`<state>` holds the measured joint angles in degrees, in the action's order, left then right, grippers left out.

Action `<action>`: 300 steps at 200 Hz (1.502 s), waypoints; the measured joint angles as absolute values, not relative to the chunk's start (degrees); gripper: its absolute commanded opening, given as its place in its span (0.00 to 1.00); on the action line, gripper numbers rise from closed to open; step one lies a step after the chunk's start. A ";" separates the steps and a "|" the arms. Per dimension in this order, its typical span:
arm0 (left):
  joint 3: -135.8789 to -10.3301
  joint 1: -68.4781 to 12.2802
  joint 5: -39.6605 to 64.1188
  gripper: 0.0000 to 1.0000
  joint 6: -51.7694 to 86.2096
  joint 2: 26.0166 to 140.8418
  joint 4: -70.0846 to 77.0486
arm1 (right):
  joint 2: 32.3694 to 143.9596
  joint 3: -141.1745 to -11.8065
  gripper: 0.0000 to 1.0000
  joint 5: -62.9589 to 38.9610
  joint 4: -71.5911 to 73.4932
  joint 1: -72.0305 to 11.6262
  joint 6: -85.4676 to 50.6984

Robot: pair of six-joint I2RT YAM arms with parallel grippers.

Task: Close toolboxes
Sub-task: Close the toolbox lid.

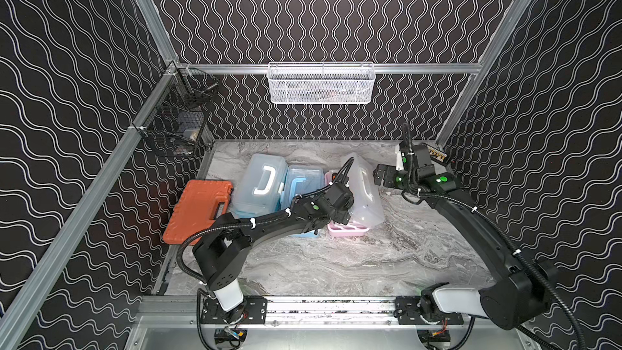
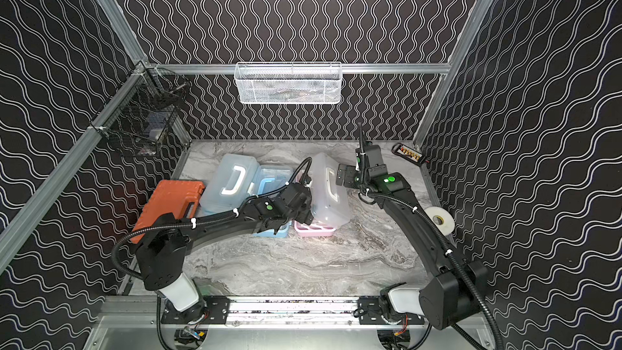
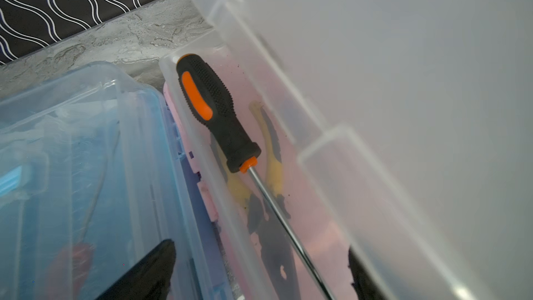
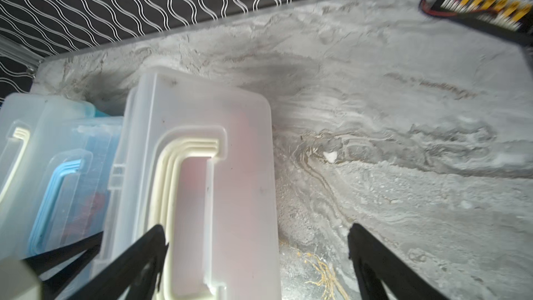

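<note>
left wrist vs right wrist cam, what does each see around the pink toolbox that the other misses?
Left wrist only: the inside of the pink plastic toolbox, where a black-and-orange-handled screwdriver lies over what look like yellow-handled pliers.
Right wrist only: the outer face of its raised translucent lid with a cream loop handle, the farther light-blue toolbox with a white handle, and a black strip of yellow connectors near the table's far edge.
Both: that lid, the neighbouring light-blue toolbox, the grey marble tabletop.

Right hand with fingers spread wide, one finger over the cloudy lid of the pink toolbox, the other over the grey marbled tabletop, blue-handled toolbox just beside the pink one, black connector board near the wavy-patterned wall.
</note>
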<state>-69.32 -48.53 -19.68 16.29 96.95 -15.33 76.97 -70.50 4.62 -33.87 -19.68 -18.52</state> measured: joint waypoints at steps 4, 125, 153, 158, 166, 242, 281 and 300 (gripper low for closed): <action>-69.38 -48.53 -19.70 0.98 16.29 96.62 -15.77 | 77.10 -70.00 0.99 4.34 -33.67 -19.64 -18.68; -69.56 -48.53 -20.73 0.98 13.37 93.32 -20.62 | 85.34 -68.03 0.92 -0.30 -27.75 -19.40 -21.67; -69.80 -48.56 -20.78 0.98 13.26 95.42 -20.16 | 85.65 -66.87 0.92 -0.30 -26.55 -19.40 -22.15; -70.02 -48.56 -20.69 0.99 13.19 95.70 -20.14 | 85.71 -66.70 0.92 -0.27 -26.09 -19.40 -22.15; -70.41 -48.56 -20.69 0.99 13.17 96.16 -20.10 | 85.78 -66.30 0.91 -0.25 -25.23 -19.38 -22.35; -66.87 -48.56 -19.20 0.99 15.51 94.87 -14.28 | 86.85 -63.79 0.91 -0.23 -18.17 -19.38 -23.49; -66.28 -48.49 -16.80 0.99 17.02 94.83 -12.84 | 82.67 -62.94 0.97 2.50 -21.98 -19.40 -22.17; -65.82 -48.49 -16.73 0.99 18.04 94.83 -11.77 | 79.44 -62.96 0.99 2.72 -26.20 -19.51 -20.62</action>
